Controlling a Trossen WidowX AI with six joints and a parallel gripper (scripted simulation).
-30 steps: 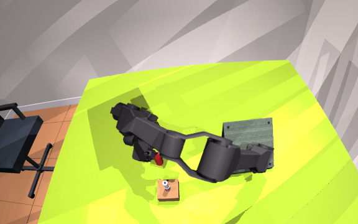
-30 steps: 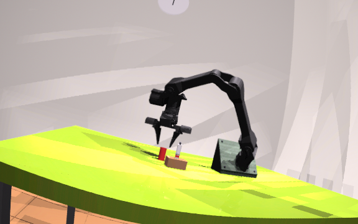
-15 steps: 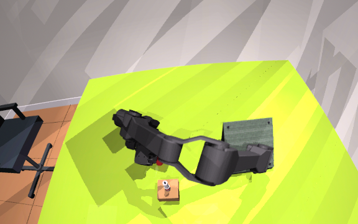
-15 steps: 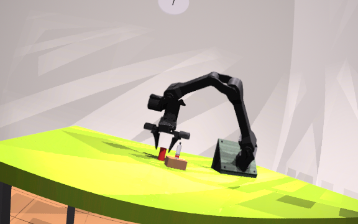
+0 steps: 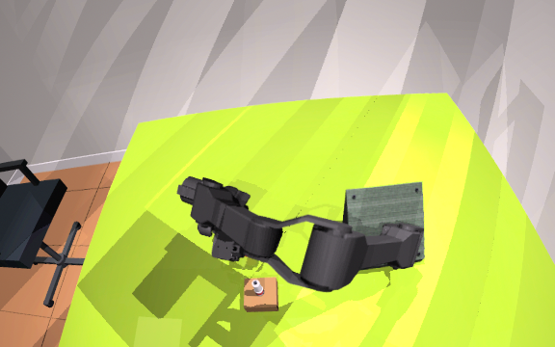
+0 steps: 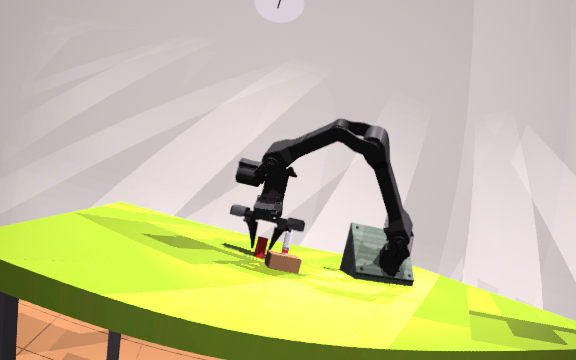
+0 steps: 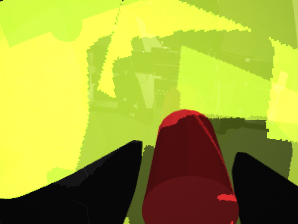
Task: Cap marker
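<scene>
The red cap (image 6: 261, 247) (image 7: 187, 165) stands upright on the table, beside the holder block. In the top view the arm hides it. My gripper (image 6: 262, 248) (image 7: 188, 156) points down with its fingers on either side of the cap. It is open: in the wrist view a narrow gap shows at the left finger, while the right finger is very close to the cap or touching it. The white marker (image 5: 257, 287) (image 6: 287, 241) stands upright and uncapped in the brown holder block (image 5: 264, 303) (image 6: 283, 262), with a red band at its base.
The marker and block are close beside the gripper, on the arm-base side in the exterior view. A grey-green slanted board (image 5: 383, 207) (image 6: 363, 250) stands at the arm's base. The yellow-green table (image 5: 306, 140) (image 6: 193, 310) carries everything. A dark chair (image 5: 22, 217) is off its left side.
</scene>
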